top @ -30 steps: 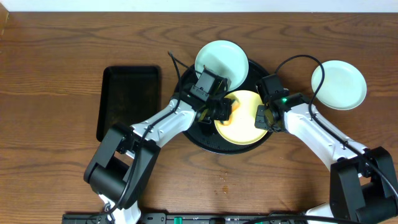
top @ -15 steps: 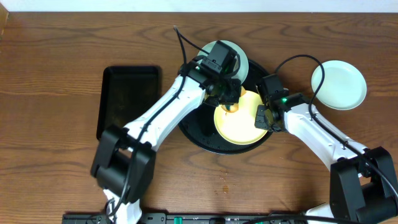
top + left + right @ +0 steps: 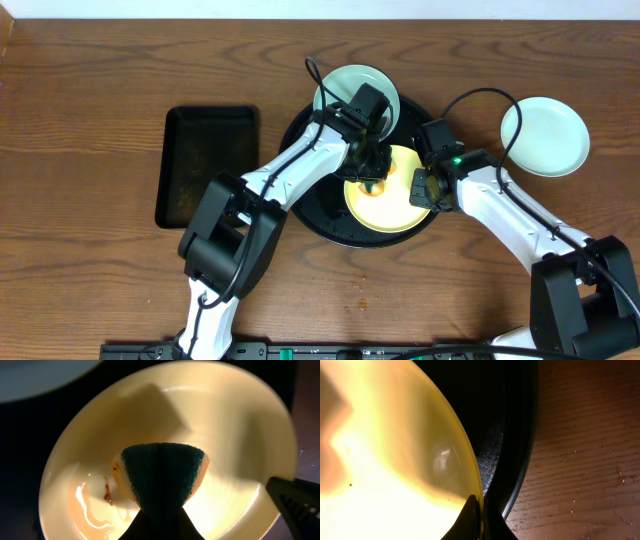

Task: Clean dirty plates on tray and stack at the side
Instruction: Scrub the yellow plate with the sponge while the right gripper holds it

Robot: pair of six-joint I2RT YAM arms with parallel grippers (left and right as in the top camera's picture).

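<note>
Scrubbing the smeared yellow plate [image 3: 225,420] — left hand [image 3: 160,522] gripping a sponge [image 3: 162,472], right hand [image 3: 479,515] pinching its rim; one mint plate [image 3: 545,136] sits aside on the table [image 3: 100,280], the far mint plate [image 3: 345,85] waits on the tray [image 3: 515,435].

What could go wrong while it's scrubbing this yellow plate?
The right gripper pinches the yellow plate only at its rim, so scrubbing pressure might slip it loose. The brown smear lies beside the left gripper's sponge, not under it, and could be missed.

Pale yellow plate [image 3: 240,435] with a brown smear [image 3: 107,494], dark teal-and-yellow sponge [image 3: 162,475], mint-blue plate [image 3: 545,135], glossy black round tray [image 3: 320,220], brown wood-grain tabletop [image 3: 90,290].
</note>
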